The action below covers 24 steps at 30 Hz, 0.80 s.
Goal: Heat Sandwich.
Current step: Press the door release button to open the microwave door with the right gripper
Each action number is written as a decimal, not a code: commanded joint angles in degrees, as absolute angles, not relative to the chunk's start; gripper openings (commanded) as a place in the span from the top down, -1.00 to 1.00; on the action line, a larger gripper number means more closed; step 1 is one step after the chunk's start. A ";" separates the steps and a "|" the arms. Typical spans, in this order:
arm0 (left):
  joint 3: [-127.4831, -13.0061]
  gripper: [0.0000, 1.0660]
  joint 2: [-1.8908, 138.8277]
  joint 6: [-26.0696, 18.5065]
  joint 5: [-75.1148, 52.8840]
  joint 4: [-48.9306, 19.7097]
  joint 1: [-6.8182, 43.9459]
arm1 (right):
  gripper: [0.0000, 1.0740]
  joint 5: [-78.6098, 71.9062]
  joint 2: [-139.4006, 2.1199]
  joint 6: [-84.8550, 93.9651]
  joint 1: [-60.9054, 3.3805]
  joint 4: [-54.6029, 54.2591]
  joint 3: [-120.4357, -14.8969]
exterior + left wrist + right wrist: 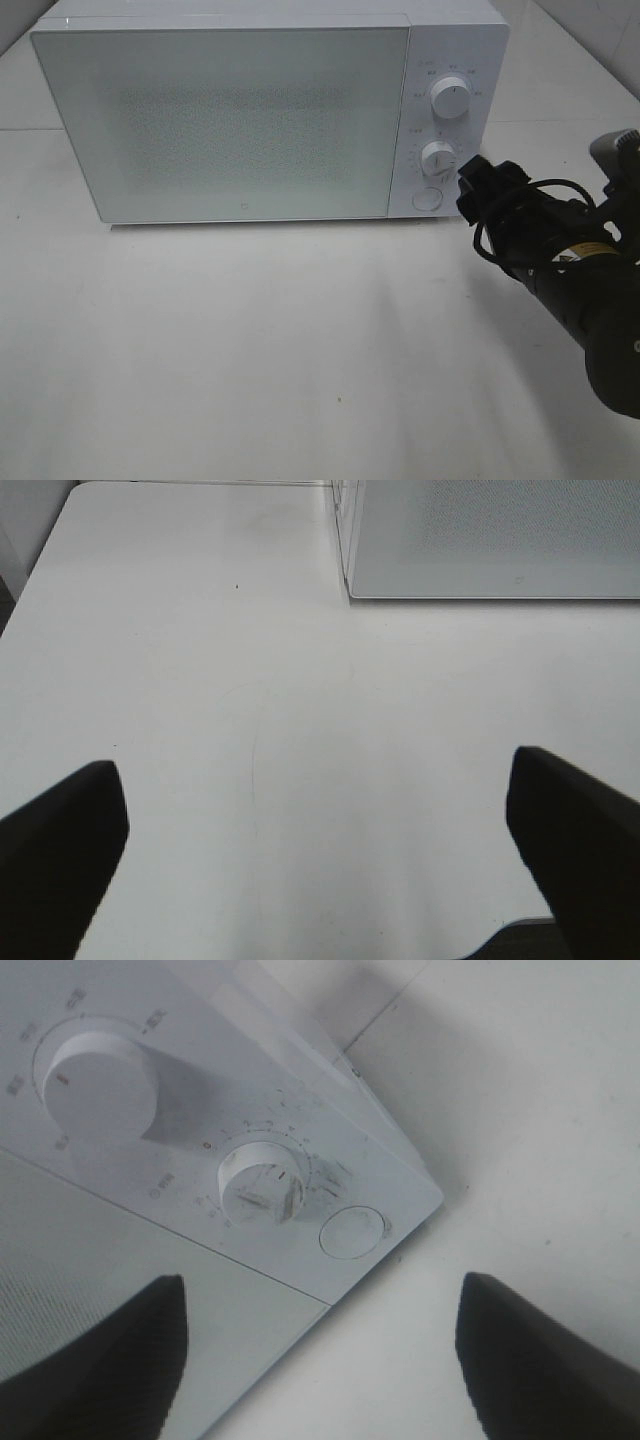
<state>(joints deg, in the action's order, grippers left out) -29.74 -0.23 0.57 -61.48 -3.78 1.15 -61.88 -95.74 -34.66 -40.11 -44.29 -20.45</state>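
The sandwich is out of view. A white microwave (220,120) stands at the back of the table with its door closed. My right gripper (468,178) hovers open just right of the control panel, close to the lower knob (439,158). The right wrist view has the right gripper (320,1360) with nothing between its fingers, facing the lower knob (262,1182) and the round button (352,1232). My left gripper (320,850) is open over bare table, well away from the microwave's corner (490,540). It does not show in the exterior view.
An upper knob (451,98) sits above the lower one on the panel. The round door button (427,198) is below both. The white table (250,350) stretches in front of the microwave. A tiled wall runs behind.
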 commanded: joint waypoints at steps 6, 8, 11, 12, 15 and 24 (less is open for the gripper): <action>-29.62 -0.83 -1.15 0.57 -61.36 -3.95 1.43 | -0.29 -61.59 -95.51 -61.82 -40.16 -43.66 -20.86; -29.62 -0.83 -1.15 0.57 -61.36 -3.95 1.43 | -0.27 -61.59 -95.51 -63.14 -40.16 -43.66 -20.86; -29.62 -0.83 -1.15 0.57 -61.36 -3.95 1.43 | -0.20 -61.59 -95.51 -65.95 -40.16 -43.66 -20.86; -29.62 -0.83 -1.15 0.57 -61.36 -3.95 1.43 | -0.09 -61.42 -95.51 -68.93 -40.16 -43.66 -20.86; -29.62 -0.83 -1.15 0.57 -61.36 -3.95 1.43 | 0.21 -59.99 -95.51 -73.45 -40.16 -43.72 -20.86; -29.62 -0.83 -1.15 0.57 -61.36 -3.95 1.43 | 1.00 -55.75 -95.51 -73.05 -39.99 -43.72 -20.86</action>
